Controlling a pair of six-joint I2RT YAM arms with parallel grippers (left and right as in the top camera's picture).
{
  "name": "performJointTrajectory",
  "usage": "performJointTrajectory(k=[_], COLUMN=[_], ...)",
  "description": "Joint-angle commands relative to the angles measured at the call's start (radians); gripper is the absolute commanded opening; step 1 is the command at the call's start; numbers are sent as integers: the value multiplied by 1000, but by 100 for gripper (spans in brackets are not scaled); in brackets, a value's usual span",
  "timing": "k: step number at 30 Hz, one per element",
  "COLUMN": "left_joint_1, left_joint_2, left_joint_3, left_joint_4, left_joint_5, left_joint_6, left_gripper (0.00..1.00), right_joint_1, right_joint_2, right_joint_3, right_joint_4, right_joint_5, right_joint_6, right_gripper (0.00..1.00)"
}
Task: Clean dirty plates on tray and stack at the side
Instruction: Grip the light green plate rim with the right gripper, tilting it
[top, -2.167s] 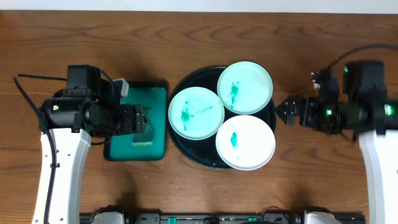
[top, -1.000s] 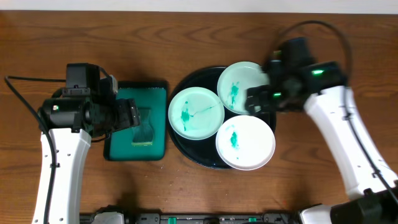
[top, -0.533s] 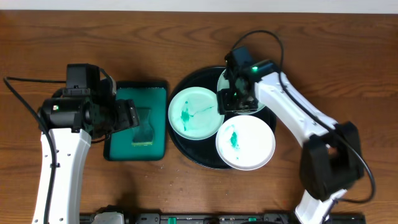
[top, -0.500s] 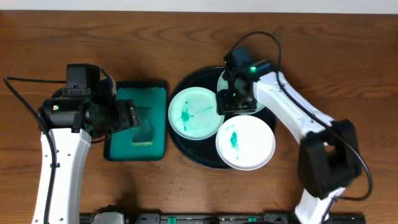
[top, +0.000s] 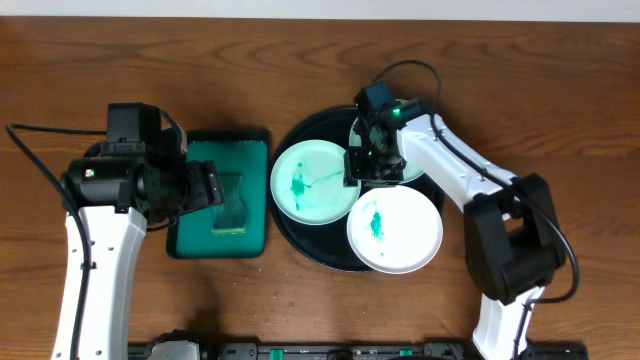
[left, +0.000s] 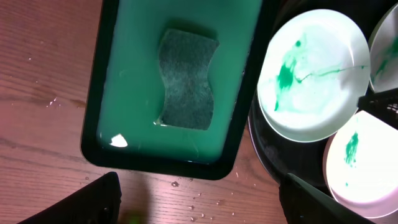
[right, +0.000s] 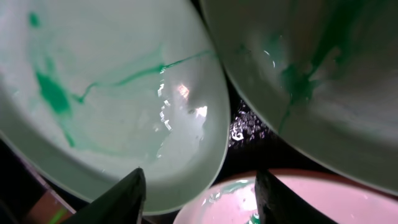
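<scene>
Right jaws, newly over glossy black round tray (top: 318, 252), are straddling smeared pale-mint round plate (top: 315, 182) rim for pickup, half-open, empty; left jaws are idling wide, empty.

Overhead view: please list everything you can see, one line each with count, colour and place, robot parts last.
plates: three, white to pale mint with green smears, close together on the round tray.
round tray: one, glossy black, middle of the table.
rectangular tray: one, green with a black rim, just left of the round tray.
sponge: one, dark green, lying in the rectangular tray.
table: one, brown wood, under everything.
left arm: one, white and black, jaws open above the rectangular tray.
right arm: one, white and black, jaws apart, low over where the plates meet.
</scene>
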Motion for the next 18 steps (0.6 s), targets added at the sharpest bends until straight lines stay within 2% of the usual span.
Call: performJointTrajectory(k=[1, 4, 6, 7, 13, 18], left_joint_1=[2, 2, 2, 2, 2, 2], left_joint_2=[4, 4, 4, 4, 4, 4], left_joint_3=[21, 21, 21, 21, 21, 21], left_joint_4=[-6, -6, -6, -6, -6, -6], left_joint_5=[-10, -10, -10, -10, -10, -10], left_joint_6=[-10, -10, -10, -10, -10, -10], left_gripper=[82, 82, 82, 82, 82, 82], right_joint_1=[8, 8, 8, 8, 8, 8], right_joint_2=[32, 40, 44, 46, 47, 47], right_joint_3=[12, 12, 12, 12, 8, -2], right_joint_4=[6, 18, 27, 30, 39, 45], right_joint_5=[-8, -8, -8, -8, 0, 12], right_joint_6=[34, 34, 36, 39, 57, 57], right_gripper=[50, 43, 22, 15, 14, 20])
